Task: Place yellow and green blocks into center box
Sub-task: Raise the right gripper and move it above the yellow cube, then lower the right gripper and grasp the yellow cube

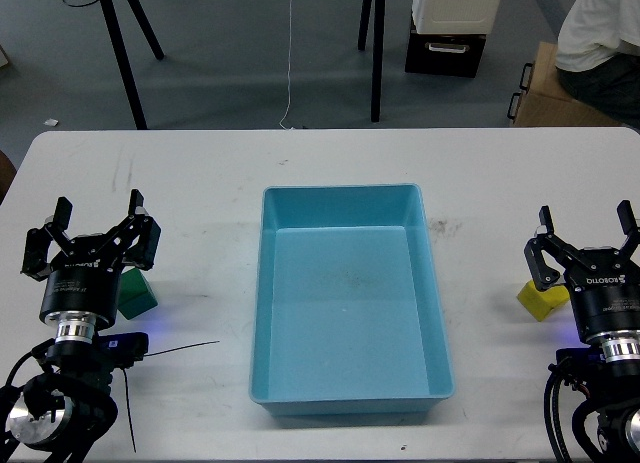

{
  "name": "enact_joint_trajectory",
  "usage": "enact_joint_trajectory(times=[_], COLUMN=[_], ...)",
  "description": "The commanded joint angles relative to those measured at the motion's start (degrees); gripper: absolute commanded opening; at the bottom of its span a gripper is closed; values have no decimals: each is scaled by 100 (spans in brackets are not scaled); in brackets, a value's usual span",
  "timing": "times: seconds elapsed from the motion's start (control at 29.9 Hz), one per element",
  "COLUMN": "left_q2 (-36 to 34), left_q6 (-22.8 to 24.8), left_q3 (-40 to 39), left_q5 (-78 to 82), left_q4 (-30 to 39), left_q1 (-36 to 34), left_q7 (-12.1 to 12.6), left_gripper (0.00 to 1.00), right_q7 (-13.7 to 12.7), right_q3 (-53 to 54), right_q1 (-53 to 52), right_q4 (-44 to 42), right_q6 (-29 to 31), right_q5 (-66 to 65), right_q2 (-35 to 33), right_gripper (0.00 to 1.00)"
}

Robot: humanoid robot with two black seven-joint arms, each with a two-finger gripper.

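The center box (436, 273), a large light-blue tray, lies empty in the middle of the white table. A dark green block (137, 294) rests on the table at the left, partly hidden behind my left gripper (98, 214), whose fingers stand spread open above it with nothing between them. On the right, a yellow block (541, 300) sits on the table, its right side covered by my right gripper (586, 226). That gripper is open too, its fingers apart and holding nothing.
The white table (200, 203) spreads around the tray. Beyond its far edge are black tripod legs (125, 53), a white box with a black base (450, 28), a cardboard box (560, 93) and a seated person (600, 33). A thin black wire (180, 348) lies at front left.
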State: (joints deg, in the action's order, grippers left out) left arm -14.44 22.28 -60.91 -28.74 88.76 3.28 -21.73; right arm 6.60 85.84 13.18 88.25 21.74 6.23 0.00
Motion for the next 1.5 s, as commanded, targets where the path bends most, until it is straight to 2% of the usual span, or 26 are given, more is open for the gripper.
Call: enact_joint_trajectory(times=[0.0,0.13,0.27,0.33,0.5,0.6,0.77,0.87,0.94,1.04,1.07,1.2,1.34,1.47], left_q2=[2,2,-6,-6,-15,-15,-15,-7,-6,-15,-15,-15,-6,-6], left_q6=[48,268,303,303,277,277,268,259,251,242,242,233,242,233], left_q3=[1,1,1,1,1,1,-26,-35,-61,-70,-70,-70,-70,-70], left_q5=[0,61,61,61,61,61,61,61,61,61,61,61,61,61], left_q4=[-8,1,1,1,-8,-8,-8,-8,-17,-17,-17,-25,-43,-43], left_q1=[14,6,-3,-3,-12,-12,6,6,6,-3,-3,6,6,-3], left_q7=[-59,-411,-411,-411,-411,-420,-446,-446,-446,-446,-446,-455,-446,-446], left_gripper=[100,100,100,100,100,100,100,100,100,100,100,100,100,100], right_q7=[-10,-1,8,17,25,34,69,323,840,1990,2140,2140,2140,2140], right_q3=[-6,20,82,99,381,285,-970,-2094,-2833,-3992,-4414,-5926,-7123,-7792], right_q1=[1,-8,-122,-306,-1026,-1614,-2721,-3460,-3926,-4725,-5006,-6017,-6879,-7355], right_q4=[-9,-36,-106,-106,-97,-106,-369,-554,-607,-799,-887,-1038,-1029,-1020], right_q6=[6,6,6,-12,-56,-73,-476,-706,-706,-697,-697,-680,-601,74], right_q5=[-16,-69,-638,-1270,-2703,-4116,-6105,-6782,-7405,-8800,-9258,-10456,-10730,-10774], right_q2=[0,0,-26,-412,-834,-1440,-2564,-3294,-3821,-4542,-4762,-5360,-5774,-6126], right_gripper=[98,98,99,99,99,99,96,96,96,97,98,98,98,99])
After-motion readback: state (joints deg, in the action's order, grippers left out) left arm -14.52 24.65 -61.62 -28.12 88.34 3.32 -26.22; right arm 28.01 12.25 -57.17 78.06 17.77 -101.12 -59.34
